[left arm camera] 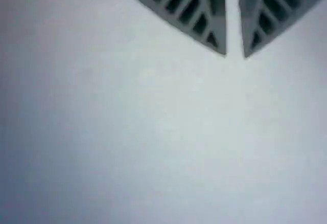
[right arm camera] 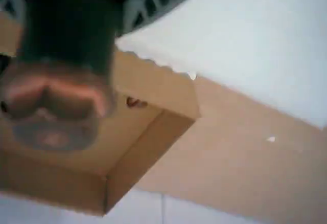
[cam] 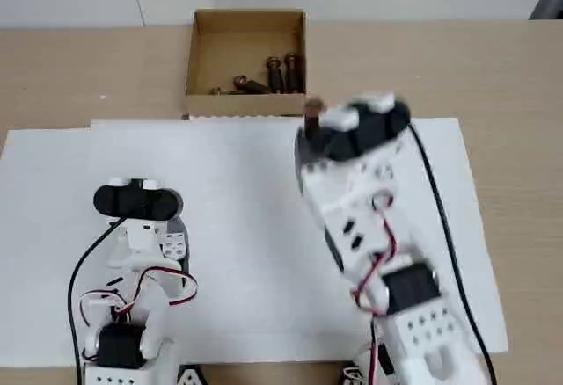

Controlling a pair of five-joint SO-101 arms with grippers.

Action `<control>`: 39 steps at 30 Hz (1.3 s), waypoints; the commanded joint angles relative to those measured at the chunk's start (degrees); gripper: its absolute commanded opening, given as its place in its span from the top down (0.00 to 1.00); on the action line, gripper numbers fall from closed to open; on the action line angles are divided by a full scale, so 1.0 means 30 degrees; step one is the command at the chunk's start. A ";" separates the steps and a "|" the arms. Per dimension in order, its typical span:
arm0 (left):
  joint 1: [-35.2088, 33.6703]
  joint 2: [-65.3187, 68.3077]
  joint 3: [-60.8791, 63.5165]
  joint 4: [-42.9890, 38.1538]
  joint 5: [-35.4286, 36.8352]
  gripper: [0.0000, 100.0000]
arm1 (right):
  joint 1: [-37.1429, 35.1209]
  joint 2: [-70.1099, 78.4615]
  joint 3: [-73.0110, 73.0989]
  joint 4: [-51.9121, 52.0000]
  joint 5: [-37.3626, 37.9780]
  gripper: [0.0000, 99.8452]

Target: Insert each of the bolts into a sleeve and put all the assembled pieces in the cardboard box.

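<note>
In the high view my right gripper (cam: 310, 132) hovers just in front of the cardboard box's (cam: 189, 60) front right corner, shut on a dark sleeve with a copper-coloured bolt head (cam: 312, 111). The right wrist view has that bolt and sleeve (right arm camera: 56, 106) hanging close up above the box wall (right arm camera: 148, 147), with one small piece (right arm camera: 135, 102) on the box floor. Several assembled pieces (cam: 273, 76) lie inside the box against its front wall. My left gripper (left arm camera: 233, 50) is shut with nothing in it, low over the white paper (left arm camera: 153, 142); its arm (cam: 136, 202) sits at the front left.
A large white paper sheet (cam: 237, 227) covers the wooden table (cam: 493, 69) in front of the box. The right arm's body and cables (cam: 378, 244) stretch across the sheet's right half.
</note>
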 commanded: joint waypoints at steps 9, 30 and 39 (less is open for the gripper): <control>-0.0147 -0.0176 0.1070 -0.0469 -0.0147 0.99 | 0.0249 1.4139 -1.3011 -0.0747 0.1319 1.00; -0.0147 -0.0176 0.1187 -0.0469 -0.0059 0.99 | 0.0513 3.6352 -3.3436 -0.3062 0.6564 0.99; -0.0147 -0.0176 0.1187 -0.0469 -0.0059 0.99 | 0.0366 3.8110 -3.4784 -0.1802 0.6623 0.96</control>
